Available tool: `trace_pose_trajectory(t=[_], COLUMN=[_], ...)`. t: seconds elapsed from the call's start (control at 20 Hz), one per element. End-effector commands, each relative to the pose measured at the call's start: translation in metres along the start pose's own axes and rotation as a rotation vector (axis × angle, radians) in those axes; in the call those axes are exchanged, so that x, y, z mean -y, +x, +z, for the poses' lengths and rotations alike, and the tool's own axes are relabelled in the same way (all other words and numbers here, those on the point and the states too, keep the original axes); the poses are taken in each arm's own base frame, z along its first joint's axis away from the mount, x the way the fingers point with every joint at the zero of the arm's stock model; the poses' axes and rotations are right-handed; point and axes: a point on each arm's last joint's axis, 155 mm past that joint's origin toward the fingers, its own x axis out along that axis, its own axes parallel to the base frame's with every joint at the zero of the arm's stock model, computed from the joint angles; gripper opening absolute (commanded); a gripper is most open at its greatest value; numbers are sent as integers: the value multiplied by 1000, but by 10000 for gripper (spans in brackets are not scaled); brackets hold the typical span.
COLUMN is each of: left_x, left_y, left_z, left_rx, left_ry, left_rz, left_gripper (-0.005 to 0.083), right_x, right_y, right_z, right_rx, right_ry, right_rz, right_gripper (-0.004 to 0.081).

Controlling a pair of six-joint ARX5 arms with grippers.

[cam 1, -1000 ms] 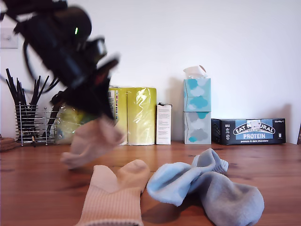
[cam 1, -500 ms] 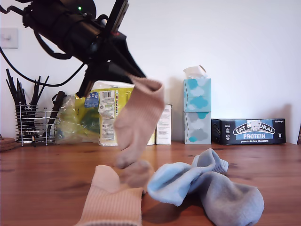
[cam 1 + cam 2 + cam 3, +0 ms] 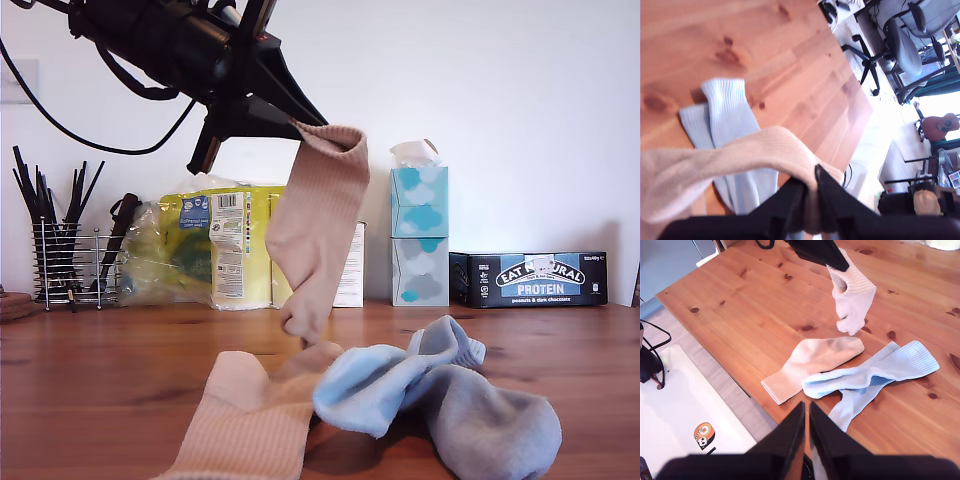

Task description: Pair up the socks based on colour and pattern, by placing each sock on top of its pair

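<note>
my first gripper (image 3: 810, 192) — jaws pinching raised beige sock (image 3: 318, 225) | my second gripper (image 3: 806, 422) — jaws together, empty

Daylit, bright throughout. We note overexposed glare off the floor (image 3: 867, 145) in the first wrist view; soft shadow under the blue socks (image 3: 440, 395); near sock edges slightly defocused.

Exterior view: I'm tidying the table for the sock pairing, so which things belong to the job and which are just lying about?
Job:
- beige sock hanging from my first gripper
- second beige sock lying on the table
- blue socks

Lying about:
- tissue boxes
- protein bar box
- yellow packet
- wire basket
</note>
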Motion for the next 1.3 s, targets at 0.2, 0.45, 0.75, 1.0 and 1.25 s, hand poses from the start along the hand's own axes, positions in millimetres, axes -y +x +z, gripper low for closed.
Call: trace_pose_trajectory(t=[0.2, 0.45, 0.75, 1.0, 1.25], left_x=[10, -19, -34, -54, -82], left_y=[12, 2, 6, 11, 6], left_z=[-39, -90, -147, -181, -202], left_rx=[-139, -304, -440, -477, -508], left_ry=[-38, -109, -210, -299, -299], left_rz=[-7, 139, 170, 202, 338], left_gripper=[-22, -22, -22, -22, -22], right_x=[1, 0, 0, 1, 1], right_y=[1, 1, 1, 1, 1], right_z=[-1, 0, -1, -1, -1], right_rx=[0, 1, -2, -2, -2], right_ry=[-9, -14, -36, -58, -61], right_rz=[-1, -1, -1, -1, -1], right_gripper=[-12, -12, -12, -12, -12])
